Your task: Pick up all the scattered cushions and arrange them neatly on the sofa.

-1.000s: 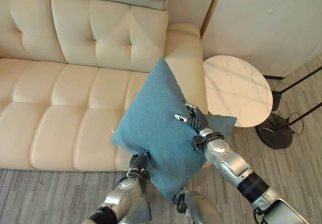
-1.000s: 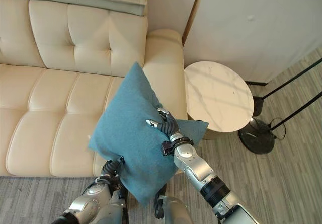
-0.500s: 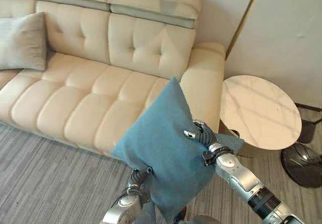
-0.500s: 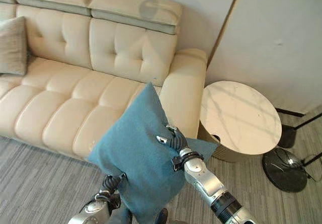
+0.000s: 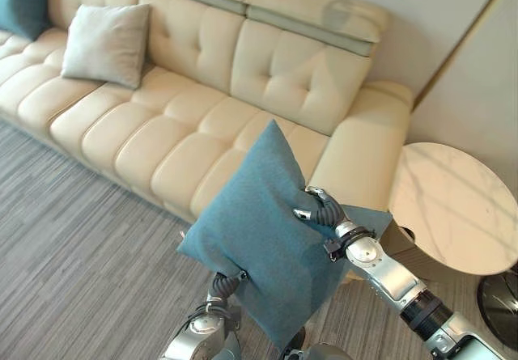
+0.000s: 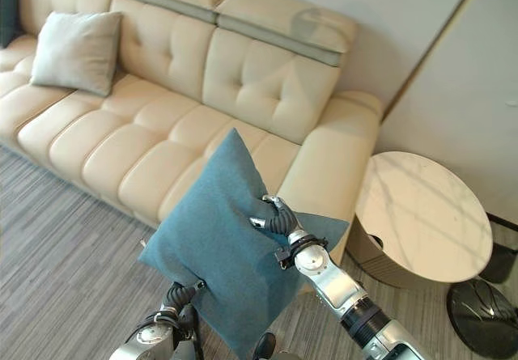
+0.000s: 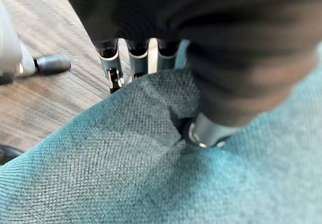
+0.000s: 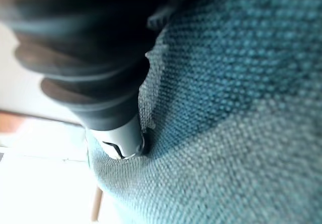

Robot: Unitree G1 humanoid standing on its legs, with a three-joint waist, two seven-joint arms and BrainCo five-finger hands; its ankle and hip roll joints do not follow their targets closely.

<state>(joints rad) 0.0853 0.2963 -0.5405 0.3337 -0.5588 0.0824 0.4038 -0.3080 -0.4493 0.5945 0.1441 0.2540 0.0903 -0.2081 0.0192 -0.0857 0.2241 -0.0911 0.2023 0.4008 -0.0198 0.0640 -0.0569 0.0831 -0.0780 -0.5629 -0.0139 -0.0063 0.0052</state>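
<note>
the camera has swung to the left since a second ago, so more of the cream sofa (image 5: 202, 125) is now taken in; the things themselves are not seen to have moved. a dark teal cushion (image 5: 20, 0) is now seen at the far left against the sofa back, and just beside it a pale grey cushion (image 5: 107, 43) is propped upright. this is judged to mean that two cushions are already placed and that the seat to their right is free for the one being carried.

at the centre, a teal cushion (image 5: 263, 230) is held in the air in front of the sofa's right end, tilted on one corner. its lower left edge is pinched by the left hand (image 7: 146, 58), fingers behind the cloth and thumb pressed into the front. its right side is gripped by the right hand (image 5: 320, 210), fingers curled over the fabric.

to the right, a round pale marbled surface (image 5: 457, 206) is seen just beside the sofa arm, with nothing on it. grey striped carpet (image 5: 73, 230) is laid in front of the sofa, and pale wall panels (image 5: 477, 77) are seen behind.
</note>
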